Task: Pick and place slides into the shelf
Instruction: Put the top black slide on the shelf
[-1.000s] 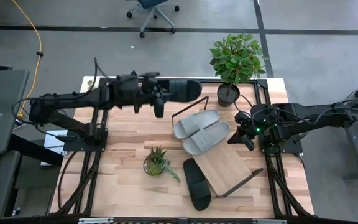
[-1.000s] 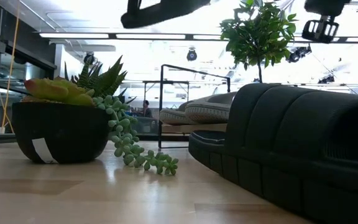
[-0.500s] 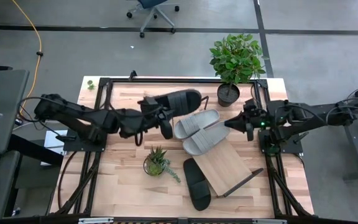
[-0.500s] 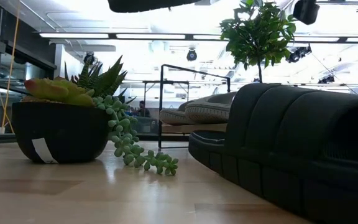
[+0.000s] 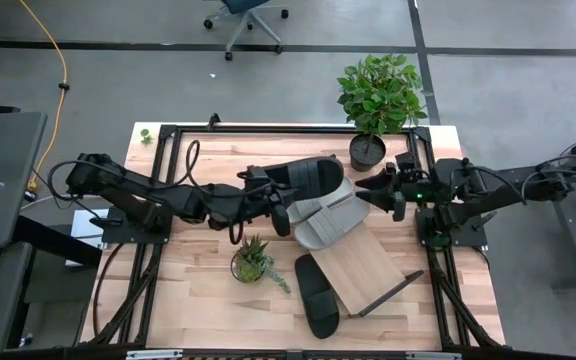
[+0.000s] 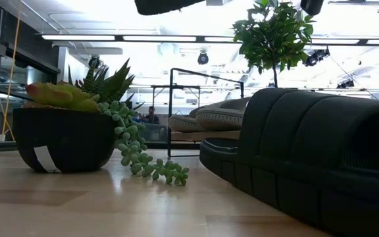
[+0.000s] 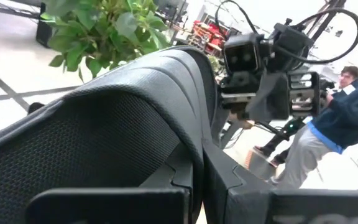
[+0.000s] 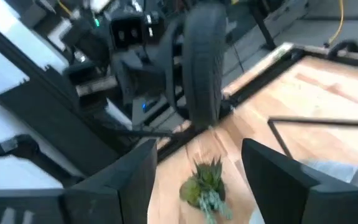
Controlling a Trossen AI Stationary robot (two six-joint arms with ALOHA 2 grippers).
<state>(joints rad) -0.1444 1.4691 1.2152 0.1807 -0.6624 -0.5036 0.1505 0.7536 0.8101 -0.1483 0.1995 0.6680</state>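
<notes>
Above the two light grey wide-strap slides (image 5: 320, 214), the left pincer (image 5: 268, 195) pinches a black open-toe slide (image 5: 306, 176) by its edge. Such a thin hold could slip or twist, I reckon, dropping it onto the grey pair instead of bare slanted light-wood shelf (image 5: 368, 270). Its arm reaches high across the worktop (image 5: 198, 290). Opposite, the right pincer (image 5: 380, 190) hangs spread, empty.

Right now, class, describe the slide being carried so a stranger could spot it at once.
Find the shelf mid-table, where two grey slides lie. Just above them the left claw holds a black slide in the air. The other black slide lies flat on the table.
</notes>
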